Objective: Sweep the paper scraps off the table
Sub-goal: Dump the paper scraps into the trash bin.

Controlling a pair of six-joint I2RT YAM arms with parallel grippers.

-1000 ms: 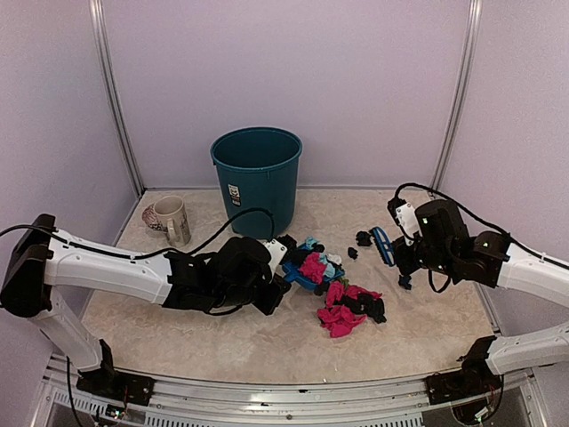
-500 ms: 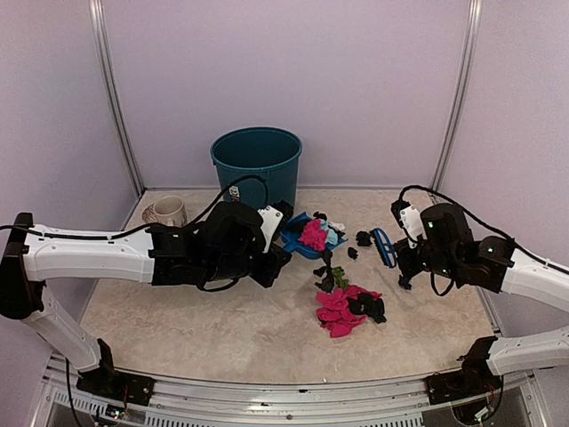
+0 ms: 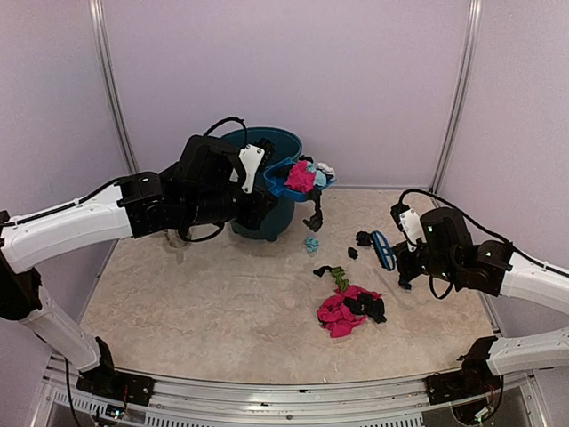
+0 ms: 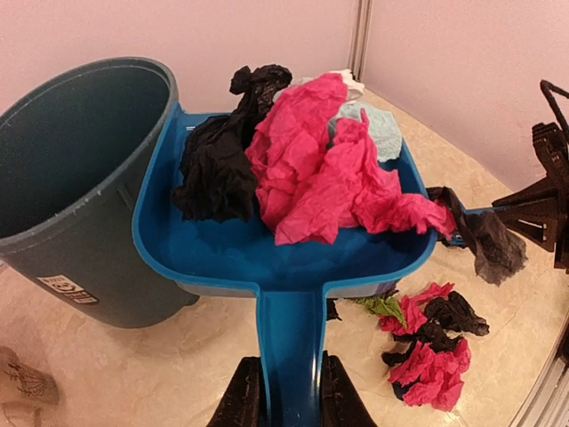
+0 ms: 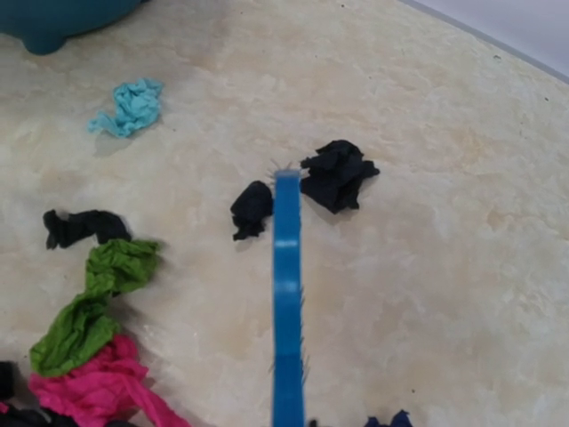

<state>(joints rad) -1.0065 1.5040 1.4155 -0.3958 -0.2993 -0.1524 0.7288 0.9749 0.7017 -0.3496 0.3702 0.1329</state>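
Observation:
My left gripper [image 4: 289,400] is shut on the handle of the blue dustpan [image 3: 286,187], held in the air beside the rim of the teal bin [image 3: 267,142]. Pink, black and pale teal paper scraps [image 4: 311,169] fill the pan, and a black one [image 3: 315,213] hangs off its edge. More paper scraps lie on the table [image 3: 196,302]: a pink and black heap [image 3: 347,310], a teal bit [image 5: 129,107], black bits [image 5: 336,173] and a green strip [image 5: 93,302]. My right gripper [image 3: 404,258] is shut on the blue brush [image 5: 287,294], low at the right.
A beige mug [image 4: 20,384] stands on the table left of the bin, mostly hidden behind my left arm in the top view. Lilac walls close in the back and both sides. A metal rail [image 3: 284,391] runs along the near edge.
My left arm has lifted the loaded dustpan off the table up to the bin's rim. A few scraps dropped behind onto the table. The right arm has barely moved.

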